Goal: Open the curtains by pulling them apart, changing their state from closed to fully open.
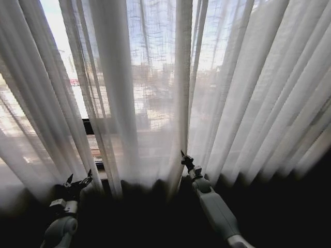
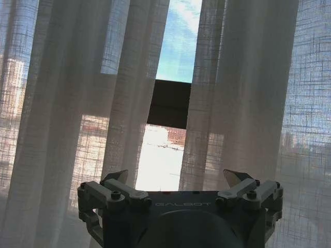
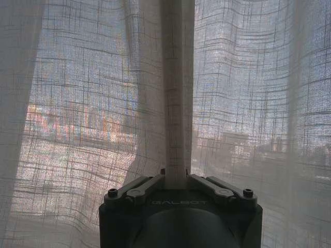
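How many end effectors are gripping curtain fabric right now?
1. The right end effector pinches a curtain fold near the middle; the left end effector, low left, is open, holding nothing.

Curtains (image 1: 155,103): sheer white pleated panels; at least two, parted by one narrow gap (image 2: 173,103) seen from the left wrist. Exact panel count cannot be told.
Frame bar (image 2: 170,103): one, dark, crossing the gap.
Arms: two.
Left gripper (image 1: 78,181): one, two jaws spread apart, below the gap.
Right gripper (image 1: 184,158): one, two jaws closed on one curtain fold (image 3: 176,103).
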Robot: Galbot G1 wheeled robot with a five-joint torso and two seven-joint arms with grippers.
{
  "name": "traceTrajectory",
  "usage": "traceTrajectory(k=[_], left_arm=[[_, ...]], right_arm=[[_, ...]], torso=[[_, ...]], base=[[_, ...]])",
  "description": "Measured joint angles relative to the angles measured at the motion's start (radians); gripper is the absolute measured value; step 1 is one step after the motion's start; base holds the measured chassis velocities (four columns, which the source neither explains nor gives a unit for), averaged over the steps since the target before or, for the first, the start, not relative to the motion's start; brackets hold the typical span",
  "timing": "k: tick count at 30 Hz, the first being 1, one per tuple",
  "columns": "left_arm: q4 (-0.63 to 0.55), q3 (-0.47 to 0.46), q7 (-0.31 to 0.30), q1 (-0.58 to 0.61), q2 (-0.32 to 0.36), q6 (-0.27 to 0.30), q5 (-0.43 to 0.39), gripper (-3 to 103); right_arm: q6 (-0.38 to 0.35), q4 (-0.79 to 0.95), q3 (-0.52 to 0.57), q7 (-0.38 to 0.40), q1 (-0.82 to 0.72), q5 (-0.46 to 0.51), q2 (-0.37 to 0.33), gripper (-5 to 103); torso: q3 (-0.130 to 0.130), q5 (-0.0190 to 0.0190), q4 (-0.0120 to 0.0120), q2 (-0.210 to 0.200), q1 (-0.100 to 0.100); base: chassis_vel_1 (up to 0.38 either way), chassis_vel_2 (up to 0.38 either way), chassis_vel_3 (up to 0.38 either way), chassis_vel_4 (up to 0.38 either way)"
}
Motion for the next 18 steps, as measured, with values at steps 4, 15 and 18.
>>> traceTrajectory(k=[4,15,18], left_arm=[[0.000,0.000,0.000,0.000,0.000,0.000,0.000,100],[0.000,0.000,0.000,0.000,0.000,0.000,0.000,100],[0.000,0.000,0.000,0.000,0.000,0.000,0.000,100]], right_arm=[[0.001,0.000,0.001,-0.001,-0.002,0.000,0.000,0],[0.004,0.001,0.006,-0.013,-0.006,0.003,-0.006,0],[0.006,0.000,0.008,-0.018,-0.007,0.004,-0.008,0]], torso=[[0.000,0.0004,-0.0001,0.000,0.000],[0.000,-0.0003,0.0001,0.000,0.000],[0.000,0.0003,-0.0001,0.000,0.000]], base=[[-0.363,-0.352,0.369,0.366],[-0.354,-0.362,0.351,0.343],[-0.348,-0.346,0.357,0.343]])
